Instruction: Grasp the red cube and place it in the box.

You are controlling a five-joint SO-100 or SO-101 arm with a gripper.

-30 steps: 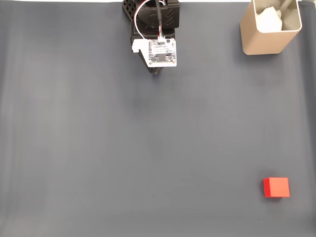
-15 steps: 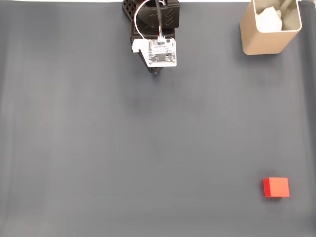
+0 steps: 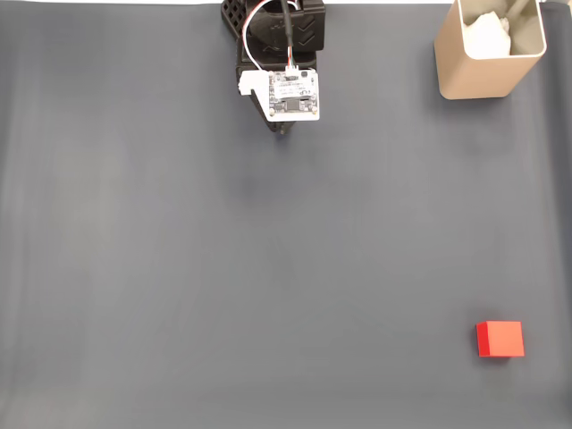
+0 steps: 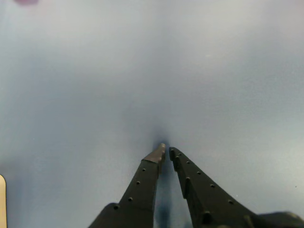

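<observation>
The red cube [image 3: 500,340] lies on the dark grey mat near the bottom right of the fixed view; in the wrist view it is a blurred reddish spot [image 4: 26,2] at the top left edge. The beige box [image 3: 488,52] stands at the top right, with pale crumpled material inside; a sliver of the box [image 4: 1,199] shows at the wrist view's left edge. My gripper [image 3: 282,131] hangs folded at the arm's base, top centre, far from both. In the wrist view the gripper [image 4: 166,152] is shut with nothing between its black fingers.
The dark grey mat [image 3: 223,268] covers the whole table between the arm, the cube and the box. The arm's base and a white circuit board [image 3: 293,94] sit at the top edge.
</observation>
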